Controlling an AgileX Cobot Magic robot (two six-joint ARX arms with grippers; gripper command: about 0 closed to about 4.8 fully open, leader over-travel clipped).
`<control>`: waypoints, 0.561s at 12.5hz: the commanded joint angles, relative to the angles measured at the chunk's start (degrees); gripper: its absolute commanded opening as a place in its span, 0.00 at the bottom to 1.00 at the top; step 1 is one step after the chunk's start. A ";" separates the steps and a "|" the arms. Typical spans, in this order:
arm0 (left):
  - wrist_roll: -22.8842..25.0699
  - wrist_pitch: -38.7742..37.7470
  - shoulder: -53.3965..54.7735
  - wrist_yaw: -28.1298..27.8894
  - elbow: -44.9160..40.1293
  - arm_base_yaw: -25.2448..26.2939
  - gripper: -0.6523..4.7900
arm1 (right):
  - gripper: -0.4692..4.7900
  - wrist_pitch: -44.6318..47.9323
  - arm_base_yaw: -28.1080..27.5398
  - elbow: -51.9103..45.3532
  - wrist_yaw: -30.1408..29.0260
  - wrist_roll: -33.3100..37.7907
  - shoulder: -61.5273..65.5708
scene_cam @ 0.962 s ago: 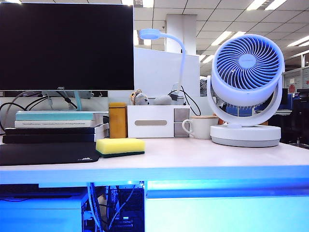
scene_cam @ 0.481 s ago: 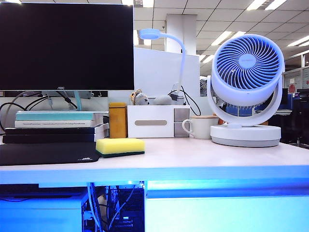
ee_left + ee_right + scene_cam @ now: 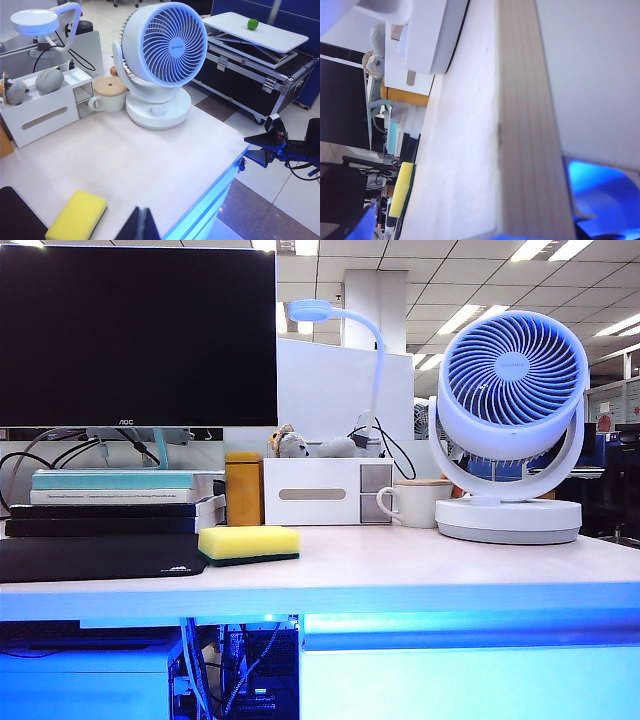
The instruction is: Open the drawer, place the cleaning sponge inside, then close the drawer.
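Observation:
The yellow cleaning sponge with its dark green underside lies flat on the desk top near the front edge, beside a black mat. It also shows in both wrist views, sponge and sponge. The drawer is a white front tinted blue under the desk on the right, and it is closed. My left gripper is shut and empty, held high, well above the level of the desk top. My right gripper hangs off the desk's front, level with its edge, jaws apart and holding nothing. Neither gripper shows in the exterior view.
On the desk stand a white fan, a mug, a white organiser box, an amber container, stacked books, a monitor and a black mat. A black case stands on the floor beyond.

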 commanded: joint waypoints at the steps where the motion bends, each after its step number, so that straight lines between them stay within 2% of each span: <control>1: 0.04 0.52 -0.07 0.22 0.24 -0.02 0.11 | 1.00 2.40 0.07 -0.81 -2.14 -0.66 -0.46; 7: 0.04 0.50 -0.07 0.24 0.24 -0.02 0.11 | 1.00 2.47 -0.17 -3.65 -2.25 -1.27 -0.57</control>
